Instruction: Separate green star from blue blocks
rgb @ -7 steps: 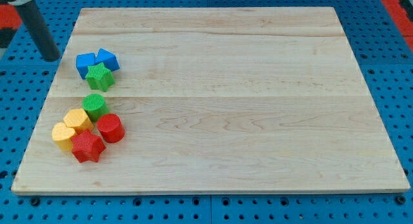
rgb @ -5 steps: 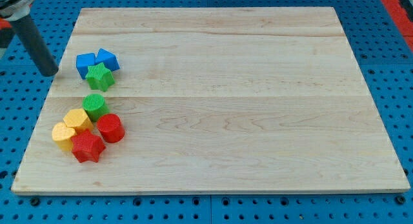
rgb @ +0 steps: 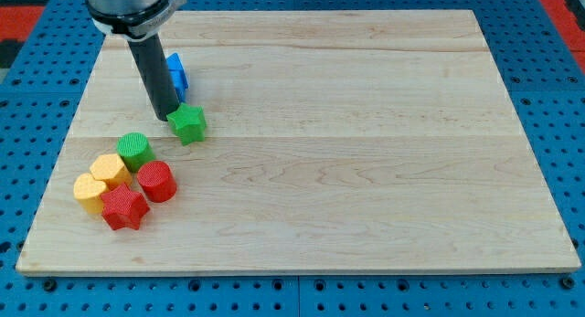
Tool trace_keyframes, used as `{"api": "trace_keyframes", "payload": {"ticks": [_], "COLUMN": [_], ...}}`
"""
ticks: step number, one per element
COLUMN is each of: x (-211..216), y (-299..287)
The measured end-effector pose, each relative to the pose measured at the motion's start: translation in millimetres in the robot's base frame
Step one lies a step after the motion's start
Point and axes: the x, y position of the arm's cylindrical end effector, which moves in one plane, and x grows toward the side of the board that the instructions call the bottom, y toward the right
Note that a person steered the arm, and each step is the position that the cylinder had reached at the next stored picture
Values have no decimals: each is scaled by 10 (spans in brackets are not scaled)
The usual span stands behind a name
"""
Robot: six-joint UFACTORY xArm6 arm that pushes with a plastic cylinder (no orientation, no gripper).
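Colours on the wooden board

The board (rgb: pixel 366 125) is pale tan wood with thin darker stripes running across it, and the table (rgb: pixel 18 171) under it is bright blue with rows of little dark dots. The star (rgb: pixel 188 123) is green, and so is the round block (rgb: pixel 134 150). Two blue blocks peek out. Two yellow blocks (rgb: pixel 99 181), a red round block (rgb: pixel 156 181) and a red star (rgb: pixel 123 207). My tip (rgb: pixel 170 115) is dark grey.

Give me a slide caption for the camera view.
My tip touches the green star, just below a blue block half hidden by the rod.
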Motion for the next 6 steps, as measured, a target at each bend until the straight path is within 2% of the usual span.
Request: {"api": "trace_keyframes", "payload": {"ticks": [3, 5, 6], "x": [467, 1136, 1209], "y": [1073, 2369, 2155]}}
